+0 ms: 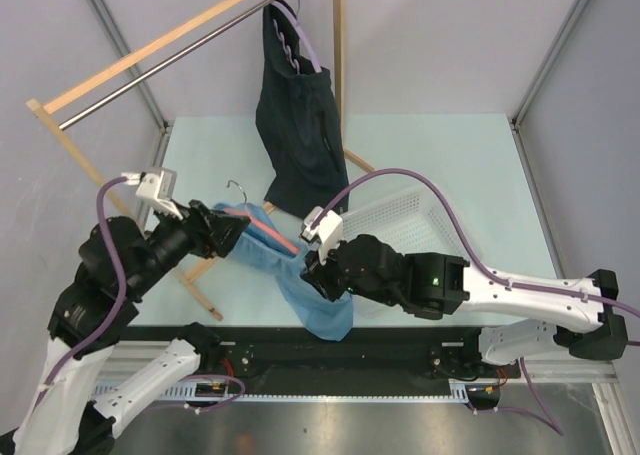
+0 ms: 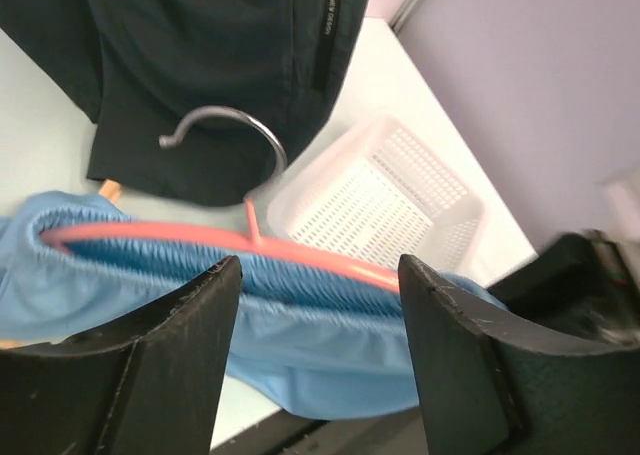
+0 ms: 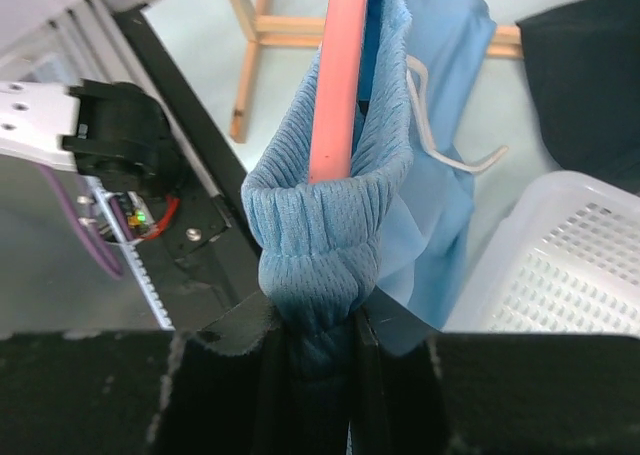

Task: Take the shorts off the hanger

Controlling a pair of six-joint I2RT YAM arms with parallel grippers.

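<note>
The light sky-blue shorts [image 1: 300,275] hang by their waistband on a pink hanger [image 1: 272,231] with a metal hook [image 1: 236,187], low over the table. My right gripper [image 1: 322,273] is shut on the bunched waistband [image 3: 320,265] at the hanger's [image 3: 335,85] end. My left gripper [image 1: 222,231] is open at the other end; its fingers [image 2: 200,315] stand wide apart in front of the shorts [image 2: 300,325] and the hanger [image 2: 200,237], not touching them. The dark navy shorts [image 1: 298,115] hang on a lilac hanger from the rack bar at the back.
A wooden clothes rack [image 1: 150,50] with a metal bar stands at the back left, and its lower rail [image 1: 200,293] runs under my left gripper. A white perforated basket [image 1: 400,223] sits on the table right of the shorts, also in the left wrist view [image 2: 400,195].
</note>
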